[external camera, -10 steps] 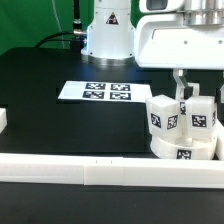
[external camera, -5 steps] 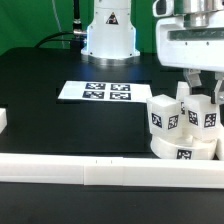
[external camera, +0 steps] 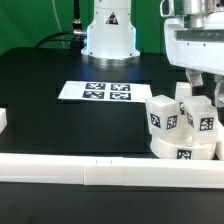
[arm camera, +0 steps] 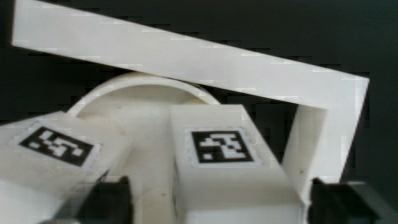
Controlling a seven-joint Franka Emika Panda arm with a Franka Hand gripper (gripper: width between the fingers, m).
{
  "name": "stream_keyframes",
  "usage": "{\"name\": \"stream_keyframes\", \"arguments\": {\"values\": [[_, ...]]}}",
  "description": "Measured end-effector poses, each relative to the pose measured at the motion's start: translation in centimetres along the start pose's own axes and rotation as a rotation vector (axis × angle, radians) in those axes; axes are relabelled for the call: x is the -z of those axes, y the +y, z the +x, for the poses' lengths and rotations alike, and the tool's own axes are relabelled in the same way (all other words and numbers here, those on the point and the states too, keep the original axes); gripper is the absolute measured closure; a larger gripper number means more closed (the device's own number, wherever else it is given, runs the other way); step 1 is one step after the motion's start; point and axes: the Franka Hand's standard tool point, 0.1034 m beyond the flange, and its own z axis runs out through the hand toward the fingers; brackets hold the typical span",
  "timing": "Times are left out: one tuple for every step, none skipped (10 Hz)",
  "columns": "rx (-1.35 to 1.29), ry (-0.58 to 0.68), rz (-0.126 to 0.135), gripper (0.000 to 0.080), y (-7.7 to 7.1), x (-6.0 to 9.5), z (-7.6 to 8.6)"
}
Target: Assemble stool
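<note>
A long white plastic border rail runs along the near edge of the black counter. Behind it, at the exterior view's right, the white round plastic stool seat carries blocky white tagged legs standing upright. The flat white marker board lies farther left. The arm's white gripper hangs over the legs. Only the wrist view shows the jaws spread either side of one tagged leg, not touching it, the seat's rim beyond.
</note>
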Motion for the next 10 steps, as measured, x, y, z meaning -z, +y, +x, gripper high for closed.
{"name": "stream_keyframes", "arguments": {"values": [[0.029,-0.006,0.003,0.0187,-0.3,0.9,0.0],[0.065,-0.014,0.003,0.0187,-0.5,1.7,-0.2],[0.078,-0.017,0.010,0.0158,-0.9,2.4,-0.4],[0.146,-0.014,0.009,0.0158,-0.8,2.1,-0.3],[0.241,-0.013,0.009,0.0151,-0.8,2.1,-0.3],[0.340,-0.012,0.005,0.0151,-0.7,2.1,-0.3],[0.495,-0.002,-0.002,0.0150,-0.9,2.1,-0.4],[0.676,0.012,-0.010,0.0150,-1.2,2.1,-0.5],[0.799,0.008,-0.017,0.0150,-1.2,1.9,-0.4],[0.891,0.004,-0.022,0.0150,-1.4,1.6,-0.2]]}}
